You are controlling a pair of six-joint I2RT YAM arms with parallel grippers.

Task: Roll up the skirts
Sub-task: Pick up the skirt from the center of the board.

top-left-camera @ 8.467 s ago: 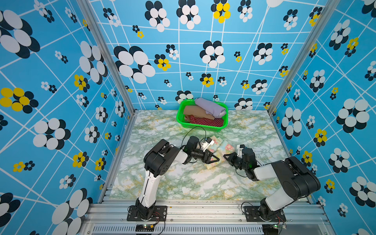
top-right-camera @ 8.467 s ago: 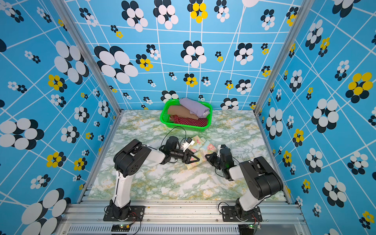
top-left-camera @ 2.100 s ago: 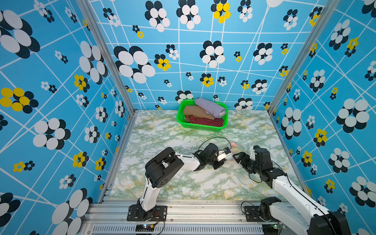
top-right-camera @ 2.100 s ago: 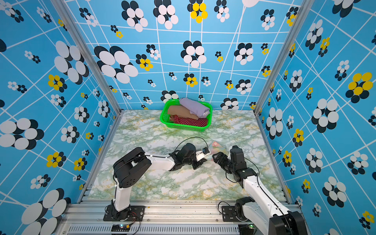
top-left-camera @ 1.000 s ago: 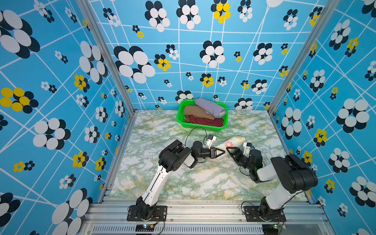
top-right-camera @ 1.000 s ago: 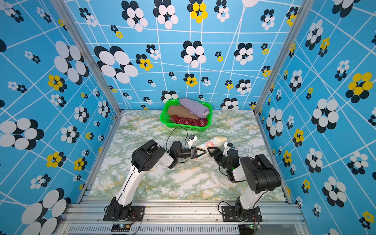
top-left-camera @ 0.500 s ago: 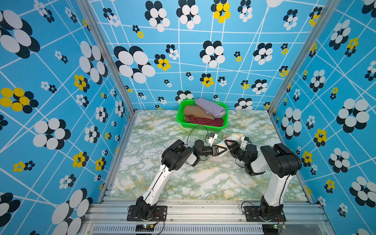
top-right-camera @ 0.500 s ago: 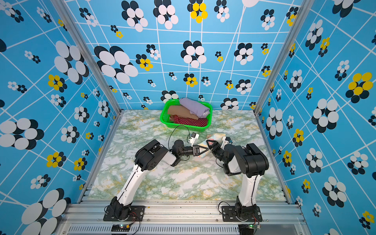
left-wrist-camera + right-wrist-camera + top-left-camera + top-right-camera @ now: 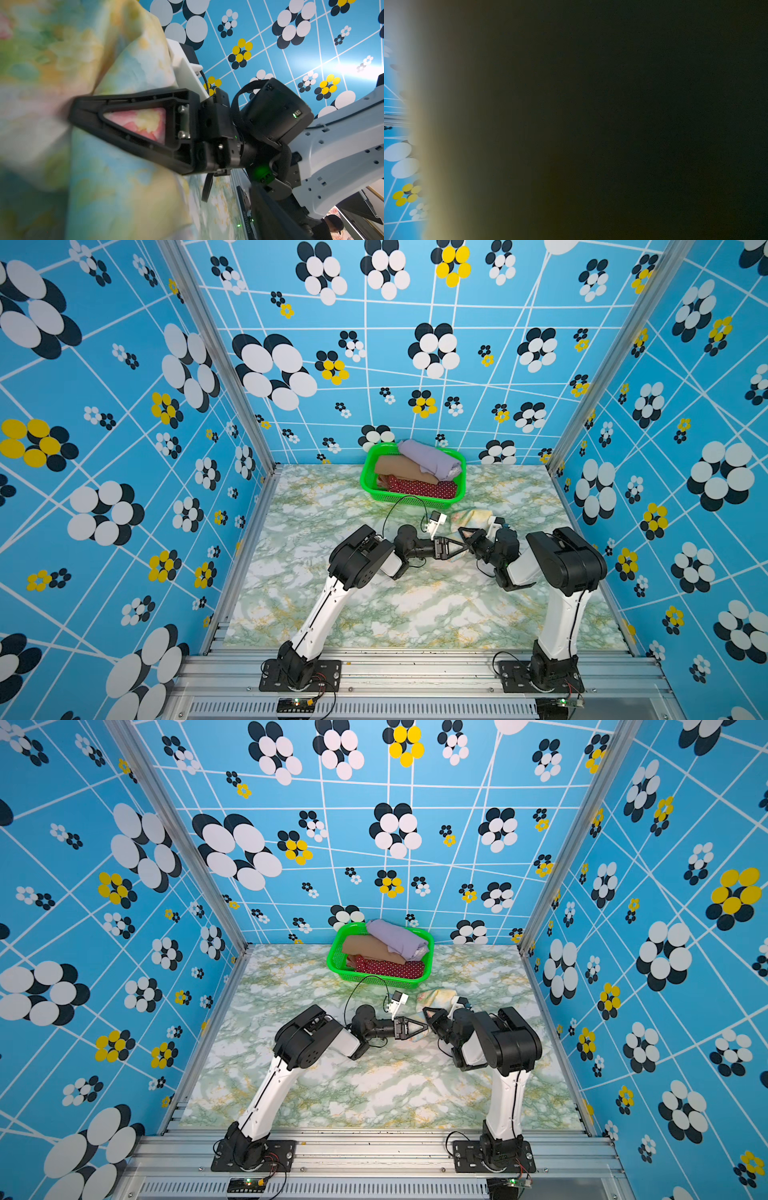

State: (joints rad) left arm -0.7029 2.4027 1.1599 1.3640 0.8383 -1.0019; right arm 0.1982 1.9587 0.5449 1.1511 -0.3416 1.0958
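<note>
stock on view, mid-roll

marble table (image 9: 332, 614), filling the lower centre of frame. green basket (image 9: 366, 485), upper centre, holding rolled garments (image 9: 428, 458). skirts (image 9: 473, 516), a pale flowered bundle just below-right of the basket, long axis seemingly slanting up-right. right gripper (image 9: 462, 531), the nearer, tips sunk in a fold. left gripper (image 9: 460, 549) at the bundle's lower-left end. from where i stand, neither's gap can be told.
</note>
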